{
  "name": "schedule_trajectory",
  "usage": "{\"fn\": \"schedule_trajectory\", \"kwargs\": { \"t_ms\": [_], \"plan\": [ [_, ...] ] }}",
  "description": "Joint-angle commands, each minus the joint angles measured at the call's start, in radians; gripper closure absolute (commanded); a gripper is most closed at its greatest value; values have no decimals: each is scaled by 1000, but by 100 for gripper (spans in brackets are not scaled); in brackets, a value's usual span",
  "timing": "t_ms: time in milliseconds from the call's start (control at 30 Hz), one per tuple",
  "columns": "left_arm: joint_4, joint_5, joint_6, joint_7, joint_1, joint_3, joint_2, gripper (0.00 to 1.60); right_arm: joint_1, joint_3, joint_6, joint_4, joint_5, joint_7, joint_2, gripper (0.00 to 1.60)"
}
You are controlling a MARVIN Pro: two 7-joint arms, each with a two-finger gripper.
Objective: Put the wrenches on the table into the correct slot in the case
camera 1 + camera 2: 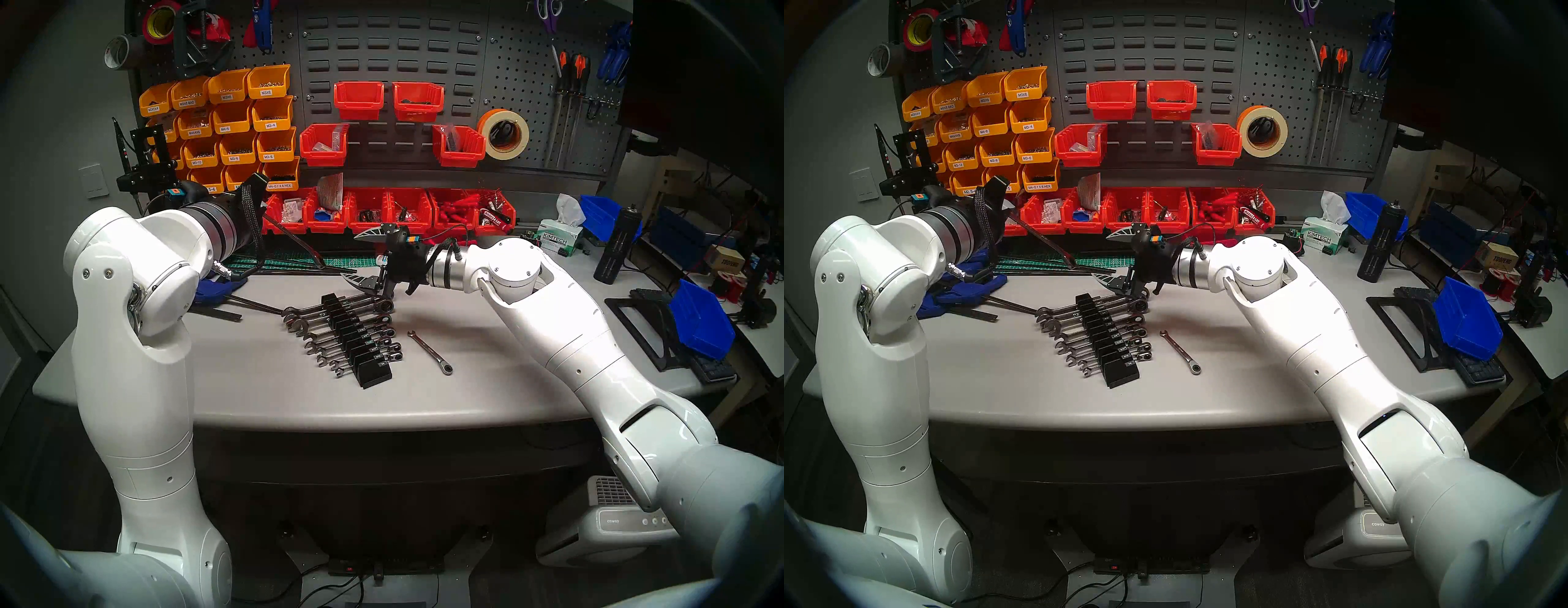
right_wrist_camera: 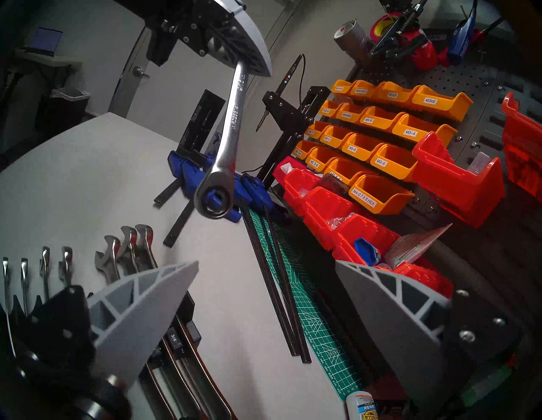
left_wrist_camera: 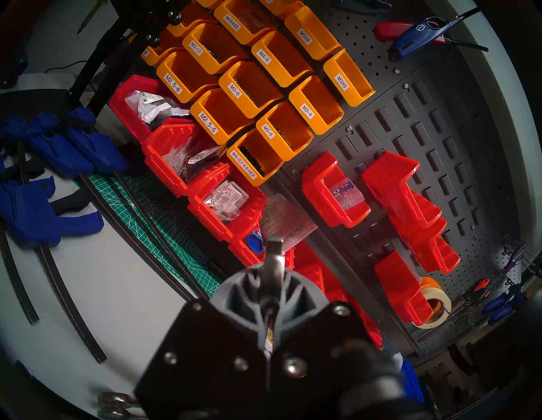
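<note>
Above the case (image 1: 355, 337), the right gripper (image 1: 368, 260) gapes level; the raised left gripper (image 2: 234, 38) seemingly clamps a wrench (image 2: 228, 137)

Left end effector (image 3: 271, 296) clamped raised; right end effector (image 2: 264, 305) spread wide, pointing level.

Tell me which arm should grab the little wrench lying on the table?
Probably right: the right tool is open, nearer the small wrench; the left tool grips a long wrench.
</note>
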Motion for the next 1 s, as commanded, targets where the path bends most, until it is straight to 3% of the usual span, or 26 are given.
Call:
{"fn": "schedule_trajectory", "kwargs": {
  "t_ms": [0, 100, 133, 200, 300, 400, 767, 967],
  "plan": [
    [-18, -2, -5, -15, -45, 2, 2, 160, 24, 44, 6, -117, 42, 11, 10, 0],
    [-17, -3, -7, -12, -46, 5, 1, 160, 37, 41, 1, -149, 55, 23, -9, 0],
    [-17, -3, -7, -12, -46, 7, 1, 160, 24, 42, 25, -201, 53, 14, -1, 0],
    [-20, -6, -7, -11, -46, 13, 0, 160, 48, 30, 19, -177, 60, 29, -34, 0],
    [-22, -4, -11, -6, -48, 19, 0, 160, 34, 25, 86, -248, 62, 26, -32, 0],
    [-22, -2, -14, -2, -51, 20, 0, 160, 43, 18, 99, -244, 63, 31, -45, 0],
    [-27, -4, -25, 9, -57, 22, 4, 160, 64, -16, 284, -290, 6, 9, -34, 0],
    [-28, -6, -27, 10, -56, 21, 7, 160, 73, -14, 305, -274, -14, 12, -36, 0]
  ]
}}
